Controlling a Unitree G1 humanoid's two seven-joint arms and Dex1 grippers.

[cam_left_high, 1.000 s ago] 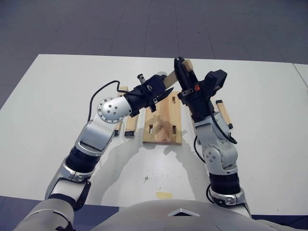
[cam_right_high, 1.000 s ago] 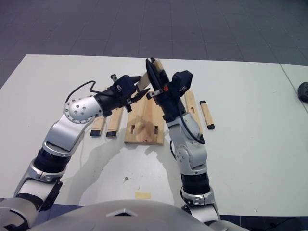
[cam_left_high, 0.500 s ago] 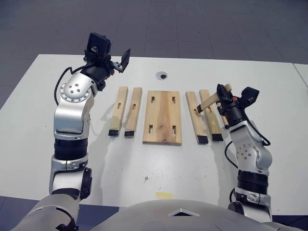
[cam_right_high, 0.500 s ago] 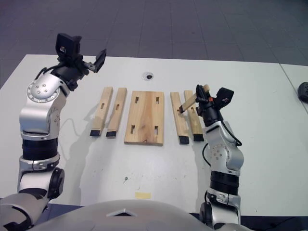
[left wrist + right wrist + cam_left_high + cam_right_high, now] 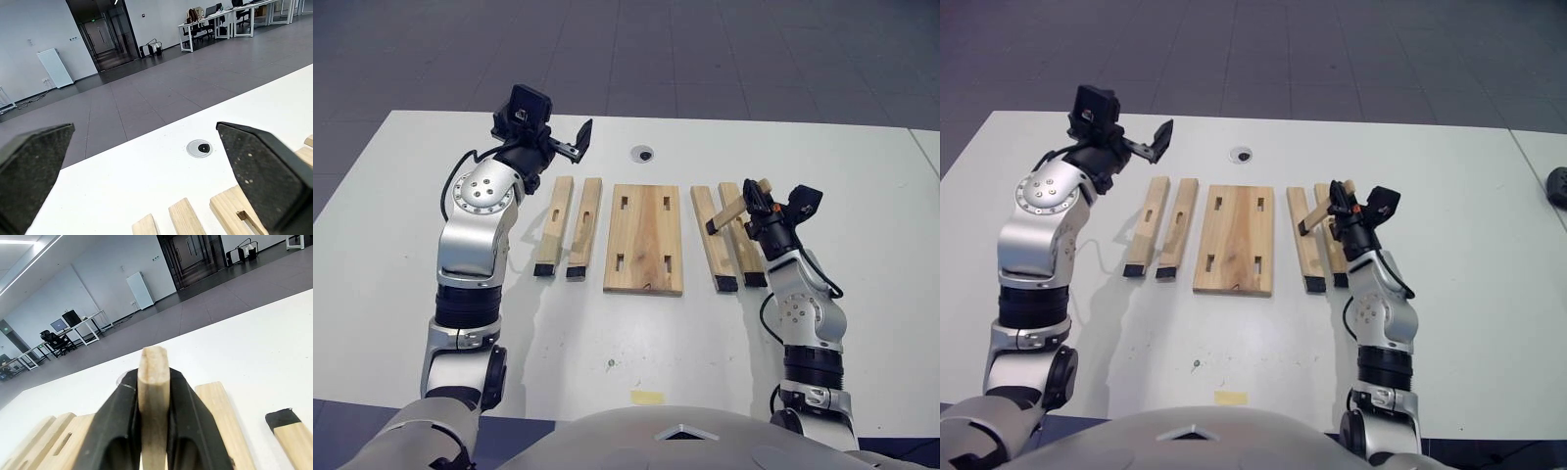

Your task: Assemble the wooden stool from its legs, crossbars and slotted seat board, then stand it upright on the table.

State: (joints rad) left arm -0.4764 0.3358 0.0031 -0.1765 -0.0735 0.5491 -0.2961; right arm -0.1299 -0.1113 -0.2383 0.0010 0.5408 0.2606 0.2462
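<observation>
— Now, what holds the crossbar (image 5: 732,211), and where?
— Right gripper (image 5: 756,201): fingers clamped on the bar's upper end. The bar tilts down toward the centre, over the 2 right-hand legs (image 5: 713,255) lying flat on the table (image 5: 862,176). Whether its low end touches cannot be told.
— Which relation governs the next move?
— Judged: the legs' long axes run near-to-far, directly below and crossing the bar's axis. Seat board (image 5: 644,238) lies just left, 4 slots up, then 2 left-hand legs (image 5: 553,230). Left gripper (image 5: 1148,144), farthest, hangs wide open, empty, well apart.
</observation>
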